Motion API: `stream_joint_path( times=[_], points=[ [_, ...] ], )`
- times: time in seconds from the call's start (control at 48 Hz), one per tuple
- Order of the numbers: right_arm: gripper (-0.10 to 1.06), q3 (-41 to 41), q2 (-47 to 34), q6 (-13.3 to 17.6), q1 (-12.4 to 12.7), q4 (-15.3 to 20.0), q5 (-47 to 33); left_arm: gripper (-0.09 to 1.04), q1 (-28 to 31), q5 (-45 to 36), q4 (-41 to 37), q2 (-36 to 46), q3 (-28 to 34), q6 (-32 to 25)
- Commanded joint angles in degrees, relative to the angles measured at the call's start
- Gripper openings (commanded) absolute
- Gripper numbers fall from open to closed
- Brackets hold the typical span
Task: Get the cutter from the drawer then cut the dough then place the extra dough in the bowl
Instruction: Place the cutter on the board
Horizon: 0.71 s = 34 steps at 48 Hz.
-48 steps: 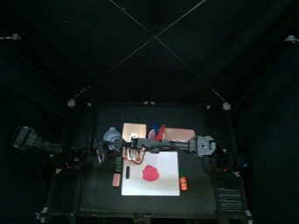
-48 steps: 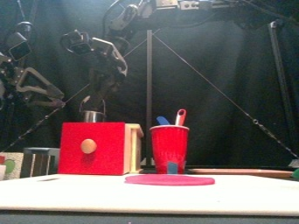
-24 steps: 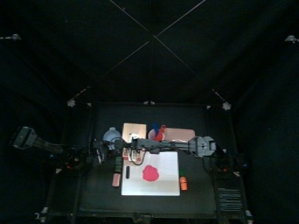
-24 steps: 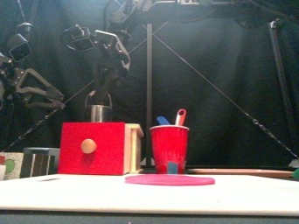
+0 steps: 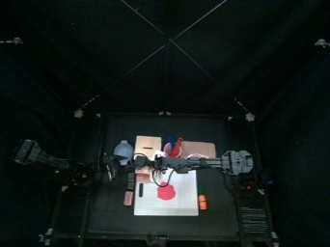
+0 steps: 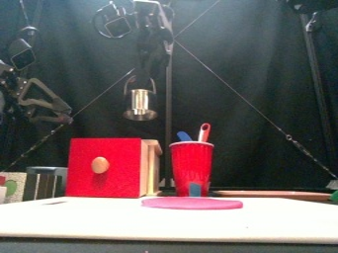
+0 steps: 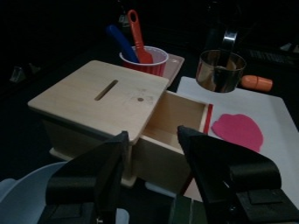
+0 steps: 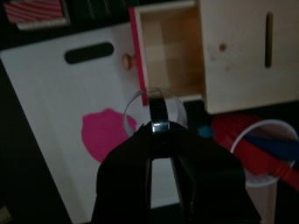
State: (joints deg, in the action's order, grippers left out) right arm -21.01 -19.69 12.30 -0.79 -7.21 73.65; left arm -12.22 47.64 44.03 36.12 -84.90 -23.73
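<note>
Since a second ago my right claw (image 5: 164,170) has swung from the wooden box (image 5: 147,145) out over the white cutting board (image 5: 187,205) in the top view, and the front view has the round metal cutter (image 6: 140,104) lifted high over the box's right end. My left wrist view shows my left claw (image 7: 155,144) spread beside the box with its drawer (image 7: 177,122) open, the cutter hanging by the pink dough disc (image 7: 237,131); my right wrist view shows my right claw pinching the cutter.

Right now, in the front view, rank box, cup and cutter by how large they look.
Largest: box.
Then: cup.
Smallest: cutter, hanging in the air; its nearness to the camera is unsure.
</note>
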Motion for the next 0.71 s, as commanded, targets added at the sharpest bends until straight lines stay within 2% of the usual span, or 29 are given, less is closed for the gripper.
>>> stream_joint_path(
  times=[0.021, 0.167, 0.5, 0.708],
  points=[
    [0.52, 6.1, 6.8, 3.3, -1.8, -2.5, -0.4, 0.85, 0.2, 0.2, -0.1, -0.1, 0.7, 0.1],
    [0.52, 14.6, 11.0, 8.7, -3.7, -2.8, -2.4, 0.85, 0.2, 0.2, -0.1, -0.1, 0.9, 0.1],
    [0.52, 34.1, 19.1, 19.9, -9.0, -3.1, -13.6, 0.85, 0.7, 0.2, -0.1, -0.1, 1.2, 0.1],
    [0.52, 44.2, 24.2, 24.6, -11.6, -3.3, -24.1, 0.85, 1.7, 0.2, -0.2, -0.1, 1.1, 0.0]
  ],
)
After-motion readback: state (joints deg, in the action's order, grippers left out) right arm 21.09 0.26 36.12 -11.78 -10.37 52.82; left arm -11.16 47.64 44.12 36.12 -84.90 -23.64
